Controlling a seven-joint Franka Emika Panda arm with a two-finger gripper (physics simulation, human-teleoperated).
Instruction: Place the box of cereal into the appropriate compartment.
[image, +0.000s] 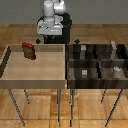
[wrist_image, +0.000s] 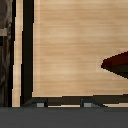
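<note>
Standing unreadable-faced, box of cereal (image: 29, 51) in light-wood tray (image: 10, 75).

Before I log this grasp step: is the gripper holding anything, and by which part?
Nothing is held. The box of cereal stands in the light-wood tray, apart from the arm; the wrist view shows nothing between the fingers.

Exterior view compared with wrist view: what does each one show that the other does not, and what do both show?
Only the exterior view shows the robot arm, the whole light-wood tray on its legs, and the four-part dark bin with its pale grey slabs.

Only the wrist view shows a close look at the tray floor and wall.

Both show the tray and the box of cereal, cut off in the wrist view.
</note>
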